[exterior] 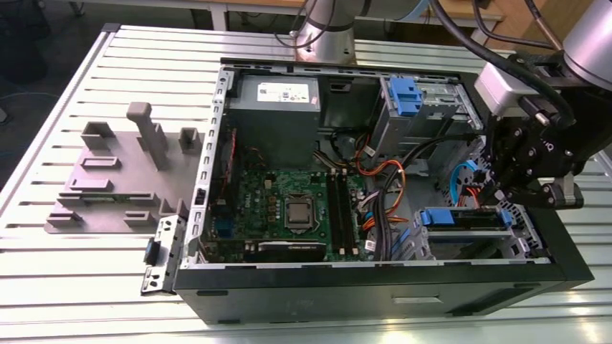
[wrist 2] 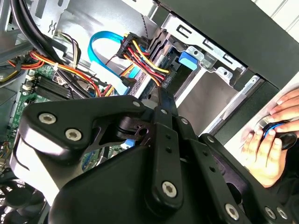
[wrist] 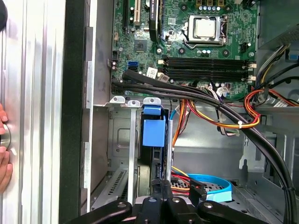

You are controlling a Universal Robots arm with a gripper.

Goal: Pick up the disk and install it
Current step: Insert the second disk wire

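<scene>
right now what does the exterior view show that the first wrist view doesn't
Exterior view's own: the grey fixture plate on the table beside the open case, and the grey power-supply box at the case's far end.

First wrist view's own: a person's hand resting outside the case wall.

Shared: the motherboard with its processor socket, the orange and yellow cable bundle, the claw, and the blue-framed disk sitting in the drive bay close by it.

Cable bundle (wrist: 219,116) crowding drive cage (wrist: 119,154), bay opening seemingly clear
</scene>
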